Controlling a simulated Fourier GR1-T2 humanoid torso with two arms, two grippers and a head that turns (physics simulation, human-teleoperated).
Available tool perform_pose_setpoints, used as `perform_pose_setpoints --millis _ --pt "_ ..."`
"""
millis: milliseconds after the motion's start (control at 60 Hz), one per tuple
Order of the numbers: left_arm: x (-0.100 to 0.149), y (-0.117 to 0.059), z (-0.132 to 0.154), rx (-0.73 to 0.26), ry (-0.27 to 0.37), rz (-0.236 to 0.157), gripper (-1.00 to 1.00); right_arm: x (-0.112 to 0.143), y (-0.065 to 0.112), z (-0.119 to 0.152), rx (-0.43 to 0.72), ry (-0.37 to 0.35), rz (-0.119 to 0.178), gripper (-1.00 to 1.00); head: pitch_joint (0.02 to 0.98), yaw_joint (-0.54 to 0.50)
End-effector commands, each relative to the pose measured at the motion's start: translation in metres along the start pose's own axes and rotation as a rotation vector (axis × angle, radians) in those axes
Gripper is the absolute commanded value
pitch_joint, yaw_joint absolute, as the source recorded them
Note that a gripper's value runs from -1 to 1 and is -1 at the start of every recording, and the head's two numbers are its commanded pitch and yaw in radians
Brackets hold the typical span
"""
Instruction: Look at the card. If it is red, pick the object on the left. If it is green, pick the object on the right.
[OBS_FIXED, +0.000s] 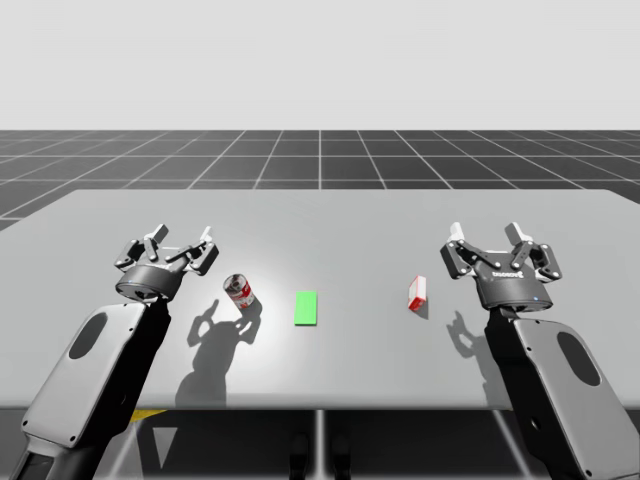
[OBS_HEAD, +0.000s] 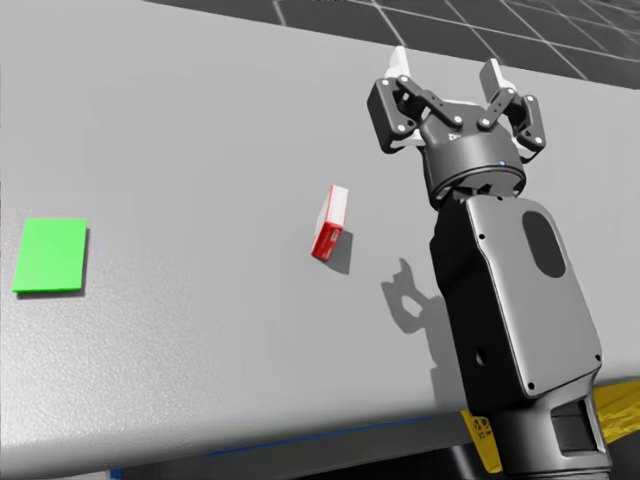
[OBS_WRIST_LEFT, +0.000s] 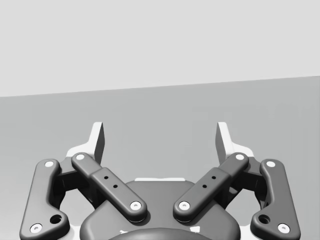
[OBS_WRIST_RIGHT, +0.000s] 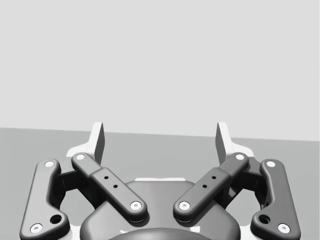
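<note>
- Well away from the tabletop's (OBS_FIXED: 400, 370) near edge, where my arms come in, my right gripper (OBS_FIXED: 485, 232) (OBS_HEAD: 446, 62) (OBS_WRIST_RIGHT: 160, 135) hangs released, fingers spread with nothing between them. It sits off the box's right side, toward the right edge and apart from it.
- My left gripper (OBS_FIXED: 183, 237) (OBS_WRIST_LEFT: 160, 132) is equally slack, just beside the can (OBS_FIXED: 238, 292) on its left-edge side.
- Risk, as I judge it: coming in sideways, one finger could clip the box and topple or skid it before the other arrives. The right wrist view looks out over bare table, so I would be aligning from the head view.
- Second risk: going for the can would be the wrong pick.
- Midway between the left and right edges lies the card (OBS_FIXED: 306, 308) (OBS_HEAD: 50, 255), flat and green, so the right-hand thing is mine.
- The box (OBS_FIXED: 417, 293) (OBS_HEAD: 331, 222) stands between the card and the right edge, level with both. It is thin and upright on a narrow face, red below and white on top, and likely easy to tip.
</note>
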Motion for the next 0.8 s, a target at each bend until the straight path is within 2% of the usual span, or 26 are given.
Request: perform_pose_setpoints --millis 17,83,133,167,217,283,350,450,583,600,633,667,800 --pt "0.0 0.0 0.0 0.0 0.0 0.0 -1.0 0.0 0.0 0.0 0.0 0.001 -0.005 -1.0 0.854 -0.42" --pt "-0.003 -0.001 -0.001 -0.005 0.004 0.0 -1.0 0.0 0.0 -0.001 0.001 0.007 -0.026 -1.0 0.846 -0.43" --pt "-0.004 -0.002 -0.001 -0.004 0.005 0.001 -1.0 0.001 0.0 -0.001 0.003 0.007 -0.026 -1.0 0.843 -0.43" --pt "-0.004 -0.002 -0.001 -0.003 0.005 0.003 -1.0 0.003 0.0 0.0 0.013 0.018 -0.055 -1.0 0.839 -0.43" --pt "-0.004 -0.001 -0.001 -0.001 0.006 0.005 -1.0 0.006 0.001 0.002 0.022 0.018 -0.071 -1.0 0.833 -0.42" --pt "-0.004 -0.001 -0.001 0.0 0.006 0.009 -1.0 0.01 0.002 0.006 0.028 0.021 -0.071 -1.0 0.829 -0.42" --pt "-0.004 -0.002 -0.001 -0.001 0.007 0.01 -1.0 0.015 0.004 0.011 0.029 0.016 -0.052 -1.0 0.829 -0.41" --pt "-0.005 -0.002 -0.002 -0.002 0.009 0.01 -1.0 0.026 0.009 0.02 0.048 0.028 -0.063 -1.0 0.829 -0.41" --pt "-0.006 -0.003 -0.002 -0.003 0.016 0.011 -1.0 0.031 0.02 0.041 0.06 0.079 -0.072 -1.0 0.833 -0.41" --pt "-0.007 -0.003 -0.001 -0.003 0.017 0.012 -1.0 0.031 0.025 0.048 0.013 0.098 -0.04 -1.0 0.834 -0.41" --pt "-0.007 -0.003 -0.001 -0.004 0.018 0.011 -1.0 0.03 0.028 0.053 -0.021 0.103 -0.023 -1.0 0.836 -0.41" --pt "-0.007 -0.003 -0.001 -0.004 0.019 0.011 -1.0 0.029 0.032 0.061 -0.026 0.124 -0.036 -1.0 0.836 -0.41" --pt "-0.007 -0.003 -0.001 -0.006 0.021 0.011 -1.0 0.02 0.046 0.094 -0.024 0.192 -0.046 -1.0 0.843 -0.4"
